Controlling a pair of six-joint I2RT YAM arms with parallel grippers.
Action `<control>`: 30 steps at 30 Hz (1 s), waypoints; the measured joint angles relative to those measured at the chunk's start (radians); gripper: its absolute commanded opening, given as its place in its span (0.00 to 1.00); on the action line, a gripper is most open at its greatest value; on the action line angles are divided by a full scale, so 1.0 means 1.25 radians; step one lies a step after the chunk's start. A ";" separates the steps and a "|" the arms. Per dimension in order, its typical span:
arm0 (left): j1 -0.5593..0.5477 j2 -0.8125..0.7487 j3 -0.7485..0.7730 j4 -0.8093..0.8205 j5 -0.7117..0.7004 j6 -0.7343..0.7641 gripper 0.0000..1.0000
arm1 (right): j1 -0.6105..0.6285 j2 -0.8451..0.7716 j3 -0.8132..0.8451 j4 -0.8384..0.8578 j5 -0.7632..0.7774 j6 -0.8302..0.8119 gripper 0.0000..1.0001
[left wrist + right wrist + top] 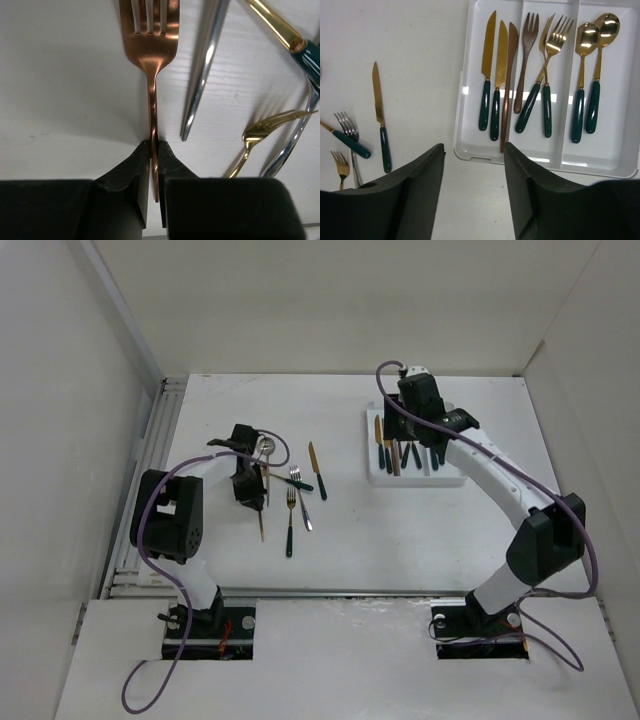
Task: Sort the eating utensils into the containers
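My left gripper (pixel 154 147) is shut on the handle end of a copper fork (pixel 151 55), which lies low over the white table; in the top view it (pixel 255 490) is at the left with the fork (pixel 262 525) beside it. Several loose utensils lie next to it: a silver handle (pixel 202 70), a small gold fork (pixel 260 131) and a gold utensil with a teal handle (pixel 317 470). My right gripper (pixel 475 155) is open and empty by the near left corner of the white three-compartment tray (pixel 462 110). The tray holds knives, forks and spoons in separate compartments.
White enclosure walls stand on the left, back and right. A ribbed rail (pixel 150 470) runs along the table's left edge. A silver spoon (pixel 266 447) and a silver fork (pixel 300 495) lie among the loose utensils.
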 measured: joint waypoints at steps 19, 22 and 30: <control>0.015 -0.080 0.392 -0.089 0.014 0.037 0.00 | 0.349 -0.092 -0.133 0.248 -0.130 0.043 0.82; -0.036 -0.114 0.426 -0.092 0.022 0.027 0.00 | 0.367 -0.021 -0.082 0.291 -0.155 0.060 0.78; -0.110 -0.194 0.406 -0.121 0.040 0.008 0.00 | 0.360 0.022 -0.076 0.360 -0.164 0.143 0.63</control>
